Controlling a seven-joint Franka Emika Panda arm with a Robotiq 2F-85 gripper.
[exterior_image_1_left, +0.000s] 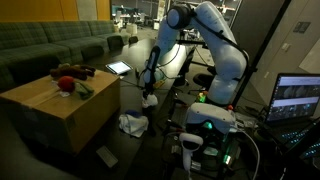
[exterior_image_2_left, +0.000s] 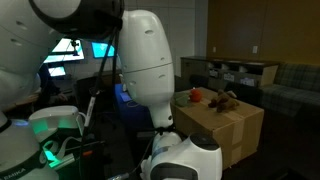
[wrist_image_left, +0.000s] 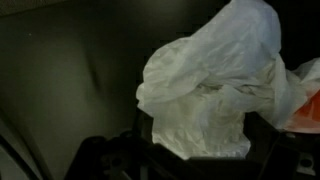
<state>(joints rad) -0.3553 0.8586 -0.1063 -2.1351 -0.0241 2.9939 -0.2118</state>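
Down on the dark surface near the cardboard box (exterior_image_1_left: 60, 105), a crumpled white plastic bag (wrist_image_left: 215, 85) sits right in front of the pincer (exterior_image_1_left: 150, 97), jaws spread wide apart.

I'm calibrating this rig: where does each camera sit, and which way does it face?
Exterior view: stands just behind the robot's base, facing the cardboard box, sofa and the whole arm.
Exterior view: sits close behind the robot's base, facing the cardboard box; the arm fills the middle.
Wrist view: looks past the dark jaws at a crumpled white bag.
Both exterior views share the cardboard box and arm.
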